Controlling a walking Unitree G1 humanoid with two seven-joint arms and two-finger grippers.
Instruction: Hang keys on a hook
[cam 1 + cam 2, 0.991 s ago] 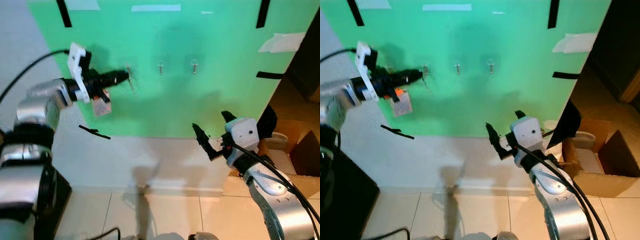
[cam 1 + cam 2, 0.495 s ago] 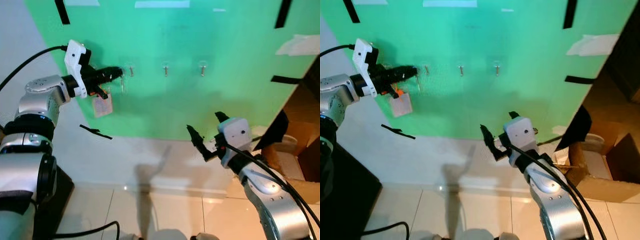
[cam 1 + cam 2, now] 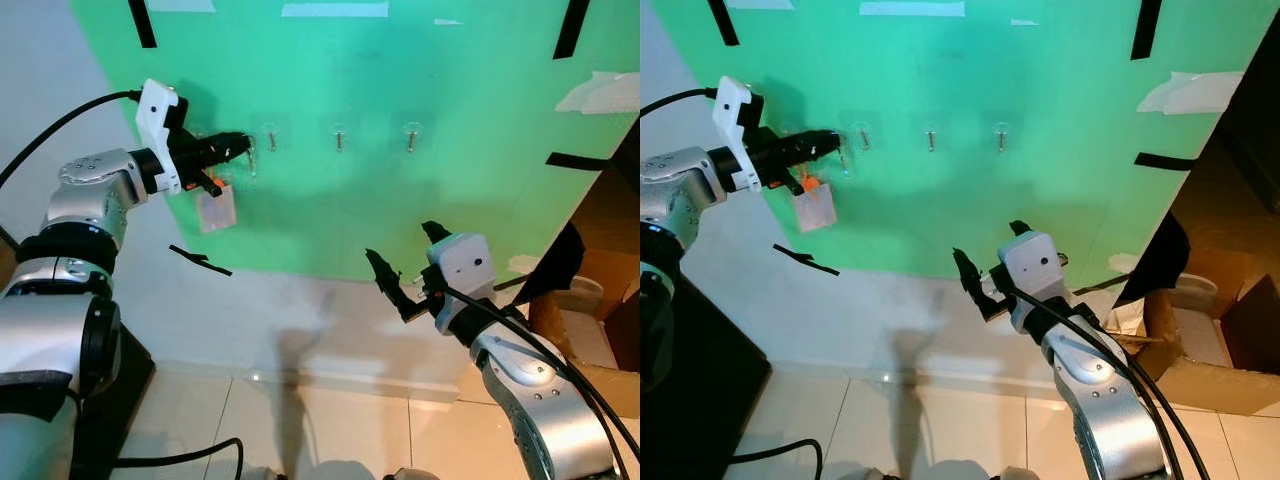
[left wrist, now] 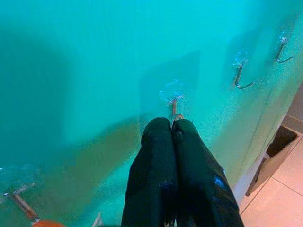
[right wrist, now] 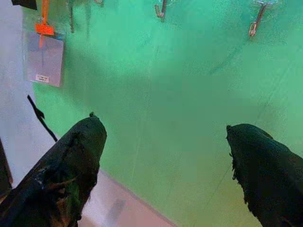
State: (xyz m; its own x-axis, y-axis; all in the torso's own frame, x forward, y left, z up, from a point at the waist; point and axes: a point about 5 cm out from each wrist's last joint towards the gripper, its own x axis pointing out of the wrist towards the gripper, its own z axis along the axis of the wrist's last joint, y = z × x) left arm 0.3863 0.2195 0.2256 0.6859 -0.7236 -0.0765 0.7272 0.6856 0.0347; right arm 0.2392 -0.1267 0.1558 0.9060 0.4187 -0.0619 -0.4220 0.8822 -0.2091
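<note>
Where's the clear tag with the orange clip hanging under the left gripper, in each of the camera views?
Left eye view: tag at upper left, below the left gripper.
Right eye view: upper left, likewise below that gripper.
Left wrist view: just an orange scrap at the bottom edge.
Right wrist view: top left corner.
Shared landmark: the second hook from the left on the green board, beside the closed jaws.

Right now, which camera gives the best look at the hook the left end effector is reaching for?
The left wrist view: the second hook from the left sits just beyond the shut left end effector, sharp against the green board. Both eye views show it small, beside the dangling key tag. The right wrist view catches that tag at its edge.
</note>
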